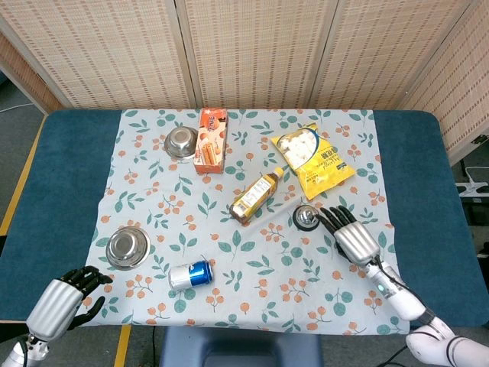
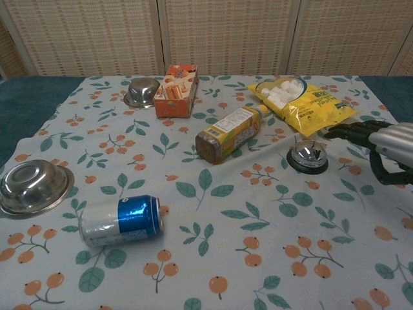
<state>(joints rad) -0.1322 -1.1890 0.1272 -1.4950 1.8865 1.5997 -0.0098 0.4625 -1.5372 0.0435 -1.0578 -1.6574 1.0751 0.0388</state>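
Silver-shelled right robot hand (image 1: 354, 238) is seen just beside the call bell (image 1: 306, 217), fingers spread and extended toward it, nothing grasped; contact with the bell cannot be confirmed from either view. The bell is located right of centre on the floral cloth (image 1: 229, 306), near the lower corner of the yellow snack bag (image 1: 314, 158) and just right of the lying bottle (image 1: 257, 196). In the chest view the same hand (image 2: 381, 146) is held slightly above the cloth, fingertips level with the bell (image 2: 307, 155).

Left robot hand (image 1: 65, 298) is positioned at the near left corner of the surface (image 1: 53, 191), fingers curled inward, nothing held. Nearest to it are a steel bowl (image 1: 126, 246) and a blue can (image 1: 189, 274) lying on its side. A second steel bowl (image 1: 180, 141) is noted touching an orange box (image 1: 212, 139) at the far side.
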